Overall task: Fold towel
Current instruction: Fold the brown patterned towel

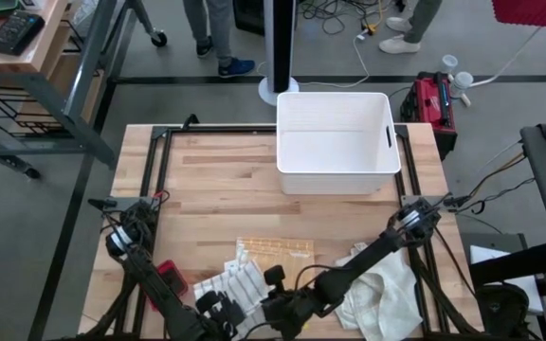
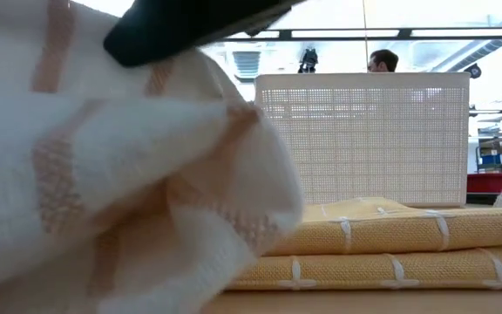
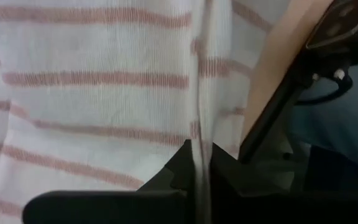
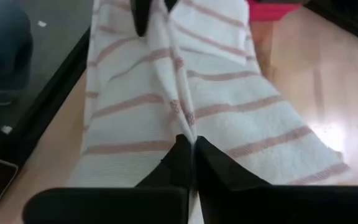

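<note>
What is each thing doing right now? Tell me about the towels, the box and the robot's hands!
Striped towel: bunched up, pinched by both hands at the table's near edge.
Left hand: shut on the striped towel.
Right hand: shut on the striped towel's raised fold.
Yellow towel: folded, lying flat.
White cloth: crumpled in a heap.
White bin: upright, nothing inside it.

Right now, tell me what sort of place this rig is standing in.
Most likely a robotics lab or workshop. A wooden workbench stands on a bare grey floor with cables trailing across it, a red tool bag sits beside it, and long ceiling strip lights show in the low view.
</note>
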Motion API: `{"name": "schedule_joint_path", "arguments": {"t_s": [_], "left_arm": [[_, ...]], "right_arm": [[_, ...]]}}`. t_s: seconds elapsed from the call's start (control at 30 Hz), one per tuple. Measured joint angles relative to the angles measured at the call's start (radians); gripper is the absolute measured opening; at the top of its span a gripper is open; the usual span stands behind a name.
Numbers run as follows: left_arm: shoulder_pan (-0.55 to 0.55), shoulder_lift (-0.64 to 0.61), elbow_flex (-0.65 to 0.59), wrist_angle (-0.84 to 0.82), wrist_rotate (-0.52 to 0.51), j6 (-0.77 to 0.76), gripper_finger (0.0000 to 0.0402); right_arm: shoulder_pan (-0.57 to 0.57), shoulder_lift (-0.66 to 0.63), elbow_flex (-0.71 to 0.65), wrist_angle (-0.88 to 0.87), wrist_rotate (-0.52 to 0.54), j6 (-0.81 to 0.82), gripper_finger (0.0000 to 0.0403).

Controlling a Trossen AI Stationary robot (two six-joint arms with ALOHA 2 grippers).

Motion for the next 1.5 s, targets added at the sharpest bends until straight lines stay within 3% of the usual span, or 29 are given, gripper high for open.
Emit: {"name": "schedule_joint_path", "arguments": {"t_s": [0.13,0.5,0.8,1.03,1.3,1.5], "left_arm": [[-0.019,0.000,0.001,0.000,0.002,-0.034,0.0005],[-0.063,-0.003,0.073,-0.084,-0.024,-0.093,0.0002],[-0.103,0.000,0.039,-0.067,-0.069,-0.176,0.0001],[-0.120,0.002,-0.037,0.106,-0.011,-0.175,0.0001],[-0.135,0.002,-0.107,0.191,-0.046,-0.172,0.0001],[-0.142,0.003,-0.181,0.284,-0.025,-0.173,0.0001]], "right_arm": [[0.011,0.000,0.038,-0.033,0.046,-0.022,0.0003],[0.043,0.001,0.197,-0.220,0.035,0.009,0.0001],[0.063,0.053,0.197,-0.196,-0.098,-0.003,0.0000],[0.056,0.118,0.217,-0.147,-0.212,-0.024,0.0000],[0.014,0.141,0.226,-0.136,-0.382,0.028,0.0001],[0.011,0.158,0.220,-0.176,-0.496,0.083,0.0035]]}}
